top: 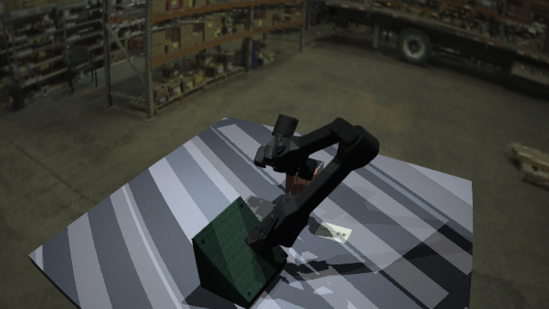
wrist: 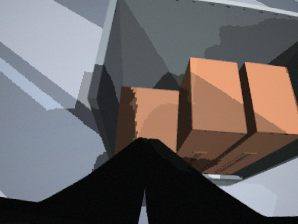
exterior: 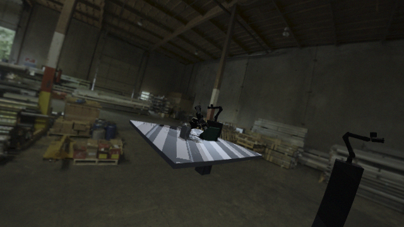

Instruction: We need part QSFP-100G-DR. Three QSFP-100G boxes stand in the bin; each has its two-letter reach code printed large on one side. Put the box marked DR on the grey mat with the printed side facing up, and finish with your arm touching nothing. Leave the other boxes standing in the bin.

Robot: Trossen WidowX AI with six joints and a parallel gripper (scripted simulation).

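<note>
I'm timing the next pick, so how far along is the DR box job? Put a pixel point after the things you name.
Nothing looks finished: three orange boxes (wrist: pixel 157 112) (wrist: pixel 217 100) (wrist: pixel 272 100) stand in the bin (wrist: pixel 170 37). The gripper (wrist: pixel 147 148) is shut and holds nothing, its tips at the left box in the wrist view. Left: identify DR, lift it, lay it print-up on the mat, and withdraw.
</note>
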